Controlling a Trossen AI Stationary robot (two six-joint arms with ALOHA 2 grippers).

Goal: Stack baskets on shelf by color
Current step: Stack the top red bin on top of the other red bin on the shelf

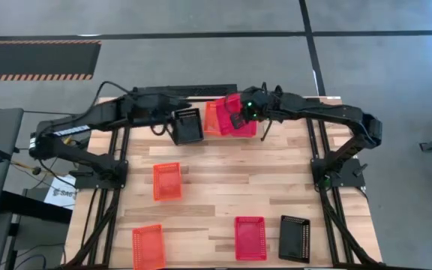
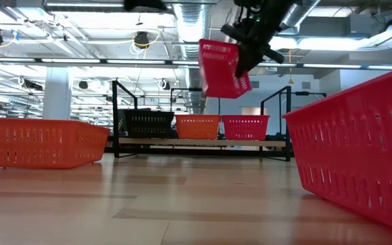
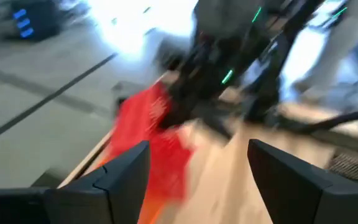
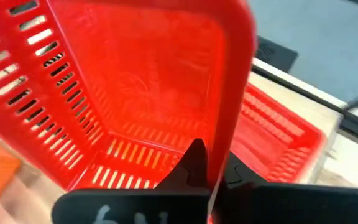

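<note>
Right gripper carries a red-pink basket above the shelf.

The right gripper (image 2: 245, 51), clamped on the rim of the red-pink basket (image 2: 218, 68), holds it tilted over the shelf (image 2: 203, 142) at the desk's 12 o'clock. It looks light, stiff and smooth; the thin rim suits pinching. The left gripper (image 3: 191, 168) stands apart, empty. The shelf's baskets stand side by side.

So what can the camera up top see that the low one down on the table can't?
Only the high view shows the whole left gripper, open beside the black basket, plus another black basket near the front. Only the low view shows the held red-pink basket hanging high above the shelf. Both show the right gripper shut on that basket, and the shelf's three baskets.
</note>
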